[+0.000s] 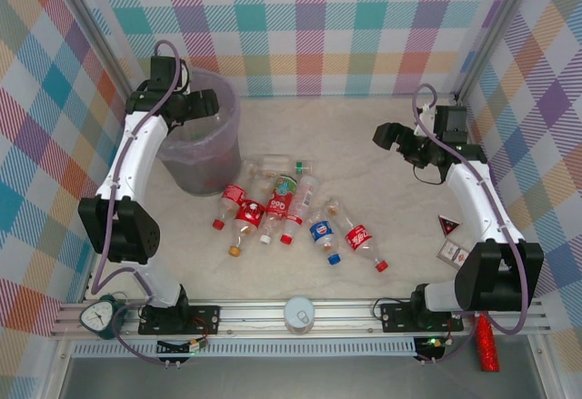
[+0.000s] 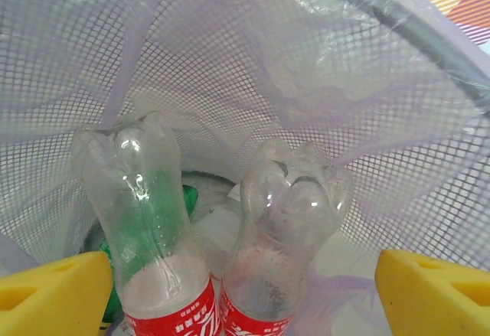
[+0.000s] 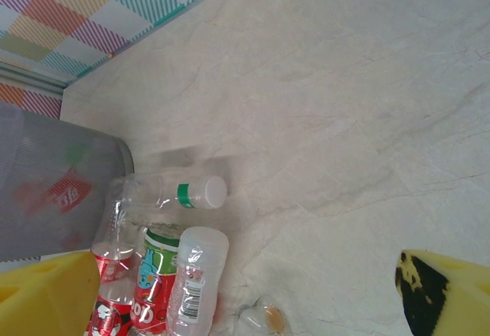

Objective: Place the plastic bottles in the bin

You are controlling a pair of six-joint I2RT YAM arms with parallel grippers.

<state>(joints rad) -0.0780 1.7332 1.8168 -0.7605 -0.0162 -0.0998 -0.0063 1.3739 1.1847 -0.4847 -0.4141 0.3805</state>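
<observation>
- The left arm (image 1: 136,158) reaches over the bin (image 1: 227,131). The left jaws sit inside the rim and are spread wide, clamping nothing.
- Two red-labelled bottles (image 2: 157,221) lie between the pads, bases towards the mesh wall and the liner (image 2: 344,60). A gap shows beside the right pad, so they are judged released into the bin.
- The other plastic bottles (image 1: 277,208) lie clustered on the surface (image 1: 355,135), just beside the bin and between both arms, where either arm can reach them.
- The right arm (image 1: 477,190) holds the right jaws wide and empty above bare surface, apart from the cluster. It is judged ready to approach.
- Caution: the loose liner may snag the left pads on withdrawal.
</observation>
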